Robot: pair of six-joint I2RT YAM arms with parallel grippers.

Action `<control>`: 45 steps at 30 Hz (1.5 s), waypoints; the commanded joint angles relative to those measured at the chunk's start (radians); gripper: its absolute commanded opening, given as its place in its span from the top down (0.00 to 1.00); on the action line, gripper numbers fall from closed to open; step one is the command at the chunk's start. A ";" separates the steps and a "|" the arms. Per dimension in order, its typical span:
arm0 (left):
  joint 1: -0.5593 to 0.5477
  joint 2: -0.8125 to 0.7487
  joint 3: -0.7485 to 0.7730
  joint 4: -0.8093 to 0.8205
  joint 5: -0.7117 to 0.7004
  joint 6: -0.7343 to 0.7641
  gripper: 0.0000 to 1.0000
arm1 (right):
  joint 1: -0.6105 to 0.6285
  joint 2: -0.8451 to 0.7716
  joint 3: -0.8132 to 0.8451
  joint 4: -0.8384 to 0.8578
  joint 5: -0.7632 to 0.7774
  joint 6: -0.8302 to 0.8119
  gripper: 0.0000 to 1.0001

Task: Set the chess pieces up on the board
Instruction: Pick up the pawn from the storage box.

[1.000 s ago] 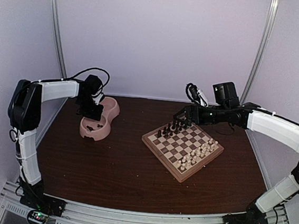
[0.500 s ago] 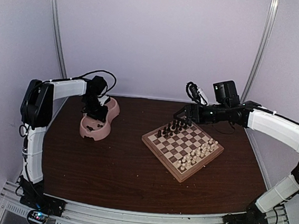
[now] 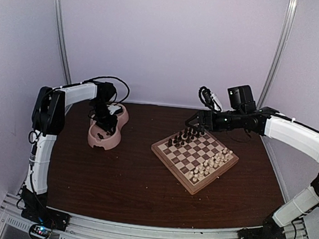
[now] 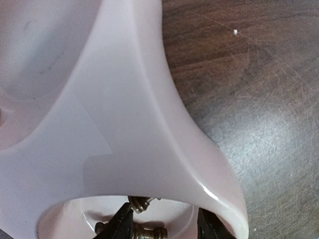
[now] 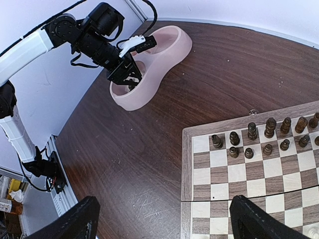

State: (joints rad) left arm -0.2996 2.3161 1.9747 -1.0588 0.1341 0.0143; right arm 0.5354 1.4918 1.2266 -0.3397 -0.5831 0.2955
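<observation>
The left gripper (image 4: 164, 225), having just swung inward, is dipping into the near compartment of the pink bowl (image 4: 124, 124) at far left. Its jaws are part-open around loose chess pieces (image 4: 149, 232), so a pickup looks close. The right gripper (image 5: 164, 219) is hovering wide open and empty over the board (image 5: 186, 164).

My left gripper (image 4: 164, 228) hangs over one well of the pink double bowl (image 4: 149, 124), its two black fingertips (image 4: 121, 225) spread apart at the frame's bottom edge. Dark brown chess pieces (image 4: 148, 232) lie on the well's floor, close beside one fingertip. The bowl's glossy waist fills the middle. The dark wooden table (image 4: 259, 99), marked by one white speck (image 4: 235, 32), shows at right.
</observation>
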 commanded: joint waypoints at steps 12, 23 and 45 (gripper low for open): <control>0.014 0.088 0.080 -0.105 -0.033 0.129 0.53 | 0.001 -0.011 0.022 0.013 -0.002 0.016 0.06; 0.013 0.101 0.077 -0.105 -0.007 0.147 0.65 | 0.001 -0.004 0.027 0.018 -0.004 0.021 0.06; 0.013 -0.326 -0.443 0.327 -0.040 -0.104 0.92 | 0.001 0.023 0.030 0.054 -0.036 0.038 0.06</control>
State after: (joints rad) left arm -0.2943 2.0872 1.6062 -0.8829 0.0780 -0.0452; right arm 0.5354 1.4982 1.2266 -0.3202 -0.5991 0.3218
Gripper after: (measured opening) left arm 0.148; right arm 0.941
